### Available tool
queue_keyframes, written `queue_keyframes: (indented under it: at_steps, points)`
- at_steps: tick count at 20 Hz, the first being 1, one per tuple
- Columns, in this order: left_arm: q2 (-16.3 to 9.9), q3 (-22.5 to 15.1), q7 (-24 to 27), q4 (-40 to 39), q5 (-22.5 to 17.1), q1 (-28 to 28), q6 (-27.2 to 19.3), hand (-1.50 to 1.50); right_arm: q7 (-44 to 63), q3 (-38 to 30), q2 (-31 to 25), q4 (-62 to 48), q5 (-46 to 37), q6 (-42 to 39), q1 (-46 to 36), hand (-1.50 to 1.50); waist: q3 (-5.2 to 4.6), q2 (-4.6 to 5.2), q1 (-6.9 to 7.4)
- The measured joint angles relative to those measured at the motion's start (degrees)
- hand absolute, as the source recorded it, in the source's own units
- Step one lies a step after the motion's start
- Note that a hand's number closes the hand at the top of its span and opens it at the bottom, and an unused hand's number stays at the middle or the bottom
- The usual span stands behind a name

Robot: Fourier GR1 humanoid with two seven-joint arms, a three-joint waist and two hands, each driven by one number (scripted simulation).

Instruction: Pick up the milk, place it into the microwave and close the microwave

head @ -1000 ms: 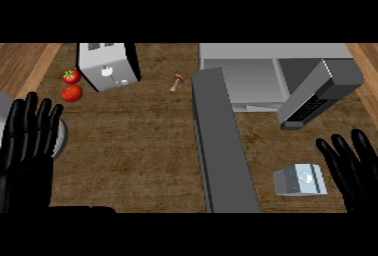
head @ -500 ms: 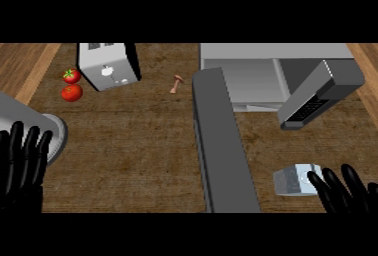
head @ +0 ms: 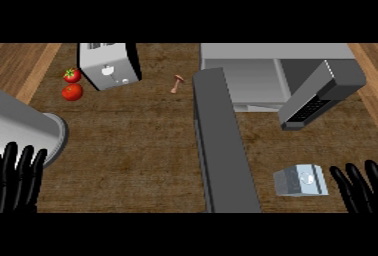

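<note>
Grey-white boxy milk carton (head: 300,180) lies tilted, long axis left-right. Black right hand (head: 357,187), fingers straight, has dropped nearer; left hand (head: 18,176) likewise, open.

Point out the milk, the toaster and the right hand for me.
milk (head: 300,180): head view, on its top face.
toaster (head: 109,67): head view, on its side panel.
right hand (head: 357,187): head view, on a finger.

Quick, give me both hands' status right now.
Left hand: open, fingers straight, holding nothing.
Right hand: open, fingers straight, beside the milk, not holding it.
</note>
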State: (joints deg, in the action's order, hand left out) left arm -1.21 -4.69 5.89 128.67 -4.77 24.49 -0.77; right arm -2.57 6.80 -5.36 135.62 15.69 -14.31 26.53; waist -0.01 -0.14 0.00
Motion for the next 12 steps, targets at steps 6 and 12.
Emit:
queue_keyframes:
  at_steps: [6,12]
  points:
    - [0.2,-0.9,0.9,2.5,-0.1,3.7,1.1,-1.5,-1.8,-5.2,-0.4,-6.4,1.3,-1.2,-1.6,-1.5,0.0,0.03,0.2]
    - [0.5,-0.4,3.5,1.3,-0.6,5.6,2.5,-1.5,-6.4,-8.7,0.1,-15.5,-0.5,-2.4,-3.3,-1.5,0.01,0.07,0.22]
